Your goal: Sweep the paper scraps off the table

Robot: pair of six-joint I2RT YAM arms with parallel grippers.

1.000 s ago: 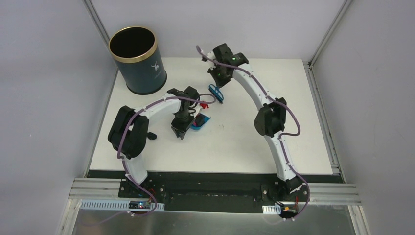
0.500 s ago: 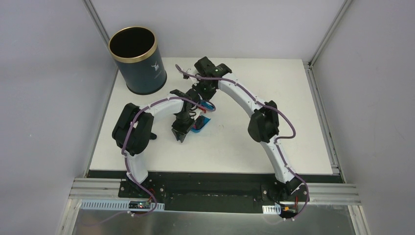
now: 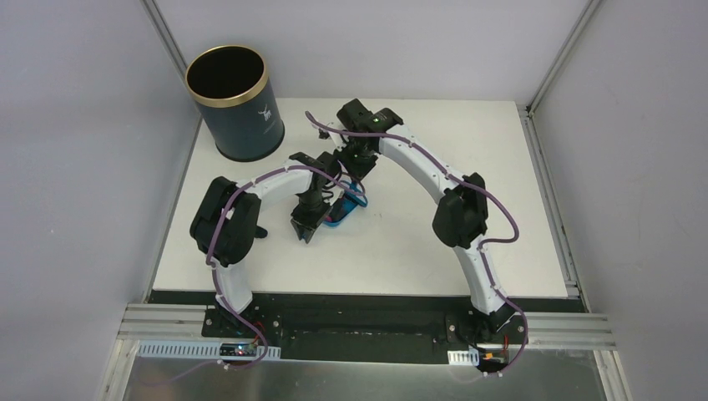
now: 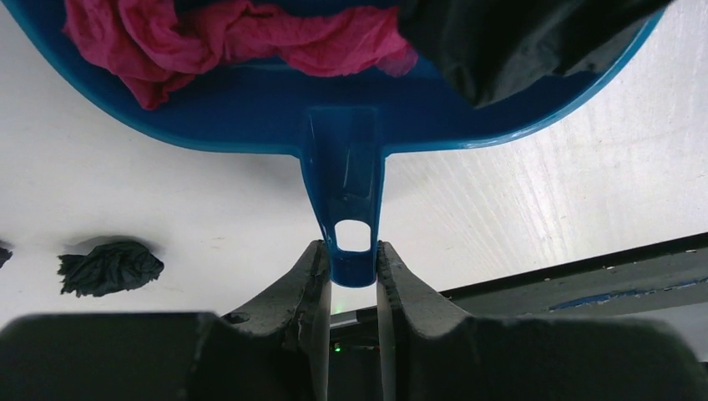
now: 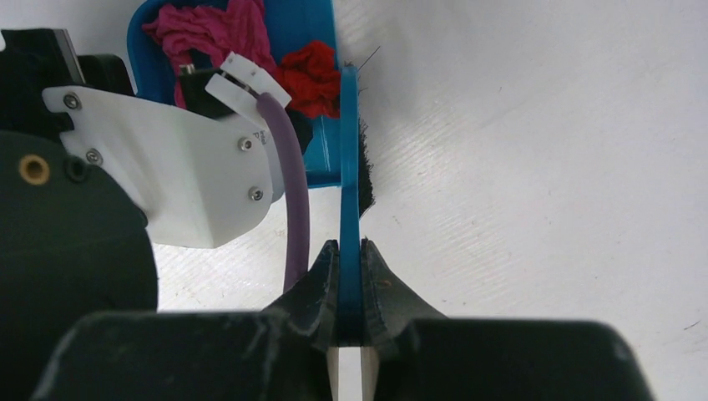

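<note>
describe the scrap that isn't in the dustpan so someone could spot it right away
Find the blue dustpan on the white table. Off to one side of its handle, a small crumpled dark scrap lies on the bare surface. The pink scraps sit inside the pan; this one is dark and outside it.

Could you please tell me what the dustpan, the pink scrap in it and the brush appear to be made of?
The dustpan looks like moulded plastic, glossy blue, with highlights and a moulded handle hole. The pink scrap is likely thin, tissue-like paper, matte and finely crumpled. The brush has a smooth blue handle, probably the same plastic. Its bristles are black, but their fibre is unclear.
</note>
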